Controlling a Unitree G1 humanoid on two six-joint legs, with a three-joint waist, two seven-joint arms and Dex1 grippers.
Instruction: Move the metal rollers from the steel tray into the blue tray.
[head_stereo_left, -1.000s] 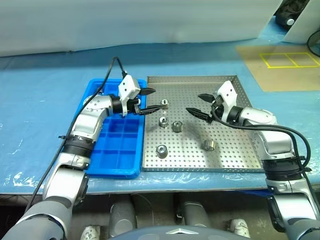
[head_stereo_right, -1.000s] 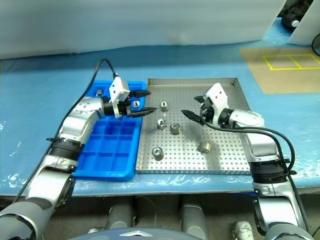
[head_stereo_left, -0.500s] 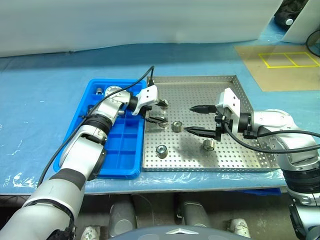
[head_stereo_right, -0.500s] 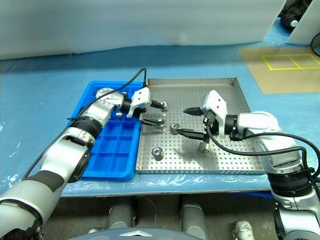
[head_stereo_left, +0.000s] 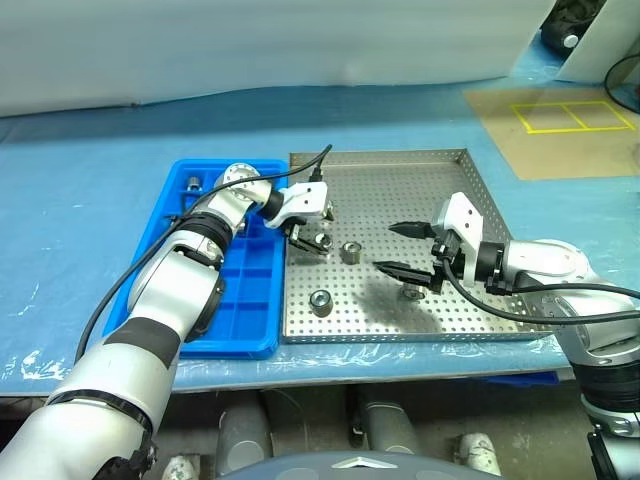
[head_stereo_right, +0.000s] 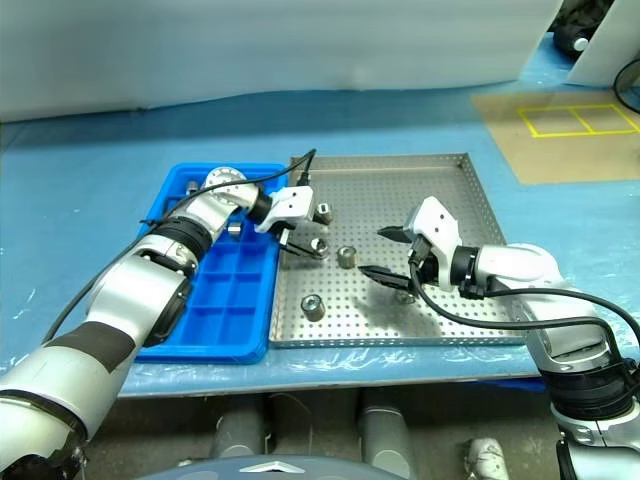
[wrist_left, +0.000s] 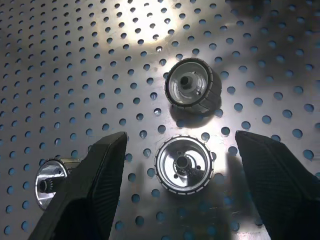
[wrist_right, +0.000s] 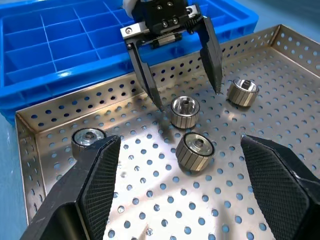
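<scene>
My left gripper (wrist_right: 182, 82), jaws open, straddles a roller (wrist_right: 185, 111) near the steel tray's (head_stereo_left: 440, 160) left edge, beside the blue tray (head_stereo_left: 250, 290). Pick step; next: descend, close. Right gripper (head_stereo_left: 405, 250) open, idle.

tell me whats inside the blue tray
At least two metal rollers sit in far compartments of the blue tray; the near compartments look empty. The left arm covers several middle compartments.
</scene>
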